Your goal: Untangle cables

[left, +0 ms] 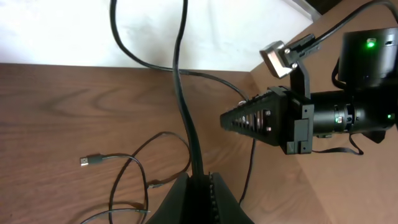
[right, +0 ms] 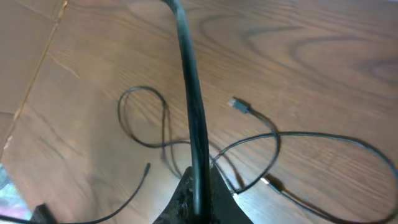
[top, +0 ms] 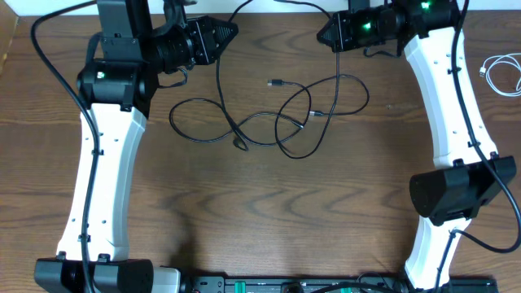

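Near edge: bases of left arm point(top: 106, 171) and right arm point(top: 444, 98), both reaching toward the far edge. Middle of the table point(top: 269, 212) is plain wood.

Past the middle, toward the far edge, I see the black cable point(top: 311, 113) lying in loose overlapping loops. I can't tell if it's one cable or several. One small plug point(top: 274, 82) lies on the far side of the loops, another plug end point(top: 242, 146) on the near side.

At the far edge, left gripper point(top: 232, 31) points right, right gripper point(top: 321, 34) points left, tips facing each other with a gap between. In the left wrist view the left gripper point(left: 196, 180) is clenched on a strand of the black cable point(left: 185, 112), which rises from its tips. In the right wrist view the right gripper point(right: 198, 186) likewise grasps a strand of it point(right: 189, 81). From the left wrist view the right gripper point(left: 225, 118) looks closed to a point.

Far right corner: white cable point(top: 505, 73), coiled, well apart from the black loops.
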Available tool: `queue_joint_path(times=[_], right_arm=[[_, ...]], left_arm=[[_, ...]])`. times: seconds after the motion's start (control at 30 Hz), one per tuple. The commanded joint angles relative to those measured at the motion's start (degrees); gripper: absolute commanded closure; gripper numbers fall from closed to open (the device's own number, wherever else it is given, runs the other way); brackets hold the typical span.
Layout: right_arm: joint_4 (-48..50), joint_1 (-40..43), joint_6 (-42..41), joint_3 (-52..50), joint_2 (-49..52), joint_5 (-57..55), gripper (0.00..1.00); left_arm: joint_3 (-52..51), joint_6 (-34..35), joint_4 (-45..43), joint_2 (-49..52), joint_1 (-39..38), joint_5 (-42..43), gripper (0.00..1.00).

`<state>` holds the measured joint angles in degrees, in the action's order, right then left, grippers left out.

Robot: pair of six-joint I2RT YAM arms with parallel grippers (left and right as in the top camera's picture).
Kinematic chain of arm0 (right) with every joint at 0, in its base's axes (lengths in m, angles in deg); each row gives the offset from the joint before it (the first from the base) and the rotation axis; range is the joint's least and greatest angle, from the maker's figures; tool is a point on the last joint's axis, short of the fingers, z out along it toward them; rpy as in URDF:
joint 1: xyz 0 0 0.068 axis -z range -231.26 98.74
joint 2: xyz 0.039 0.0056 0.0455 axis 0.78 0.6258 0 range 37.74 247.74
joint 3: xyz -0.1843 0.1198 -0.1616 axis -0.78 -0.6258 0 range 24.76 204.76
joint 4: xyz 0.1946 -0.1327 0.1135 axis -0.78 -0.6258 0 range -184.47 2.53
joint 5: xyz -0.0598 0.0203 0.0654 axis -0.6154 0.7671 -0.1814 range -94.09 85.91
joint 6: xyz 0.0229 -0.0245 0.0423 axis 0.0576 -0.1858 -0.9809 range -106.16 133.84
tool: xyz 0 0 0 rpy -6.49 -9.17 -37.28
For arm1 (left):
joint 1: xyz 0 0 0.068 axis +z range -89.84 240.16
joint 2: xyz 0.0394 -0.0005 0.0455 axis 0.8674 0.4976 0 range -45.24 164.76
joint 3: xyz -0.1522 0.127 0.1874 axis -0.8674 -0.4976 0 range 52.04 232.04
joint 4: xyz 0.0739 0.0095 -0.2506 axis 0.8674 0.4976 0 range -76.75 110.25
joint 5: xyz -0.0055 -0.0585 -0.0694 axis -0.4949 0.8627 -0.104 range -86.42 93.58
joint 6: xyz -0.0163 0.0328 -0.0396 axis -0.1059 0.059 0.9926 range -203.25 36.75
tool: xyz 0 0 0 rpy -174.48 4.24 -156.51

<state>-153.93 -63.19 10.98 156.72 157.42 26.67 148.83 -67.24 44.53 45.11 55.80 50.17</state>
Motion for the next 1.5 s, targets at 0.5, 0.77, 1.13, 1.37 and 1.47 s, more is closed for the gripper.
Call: queue_joint_path(times=[0.5, 0.77, 1.13, 1.37, 1.47], right_arm=[[5.46, 15.72, -4.39, 0.2, -0.28, -41.64, 0.99], [22.93, 19.15, -4.39, 1.29, -1.16, -49.68, 0.99], [9.51, 15.98, -2.54, 2.01, -5.62, -5.64, 0.99], [9.92, 4.87, 6.62, 0.83, -2.4, 9.16, 0.98], [12.39, -1.66, 6.58, 0.83, 0.2, 8.98, 0.97]], left_arm=[[0.68, -1.42, -8.26, -6.99, -0.07, 0.33, 0.93], [0.68, -1.42, -8.26, -6.99, -0.07, 0.33, 0.93], [0.66, -1.42, -7.58, -6.75, -0.13, 0.33, 0.93], [0.59, -1.42, -7.41, -5.73, -0.13, 0.33, 0.92], [0.57, -1.77, -7.39, -5.35, -0.09, -1.11, 0.93]])
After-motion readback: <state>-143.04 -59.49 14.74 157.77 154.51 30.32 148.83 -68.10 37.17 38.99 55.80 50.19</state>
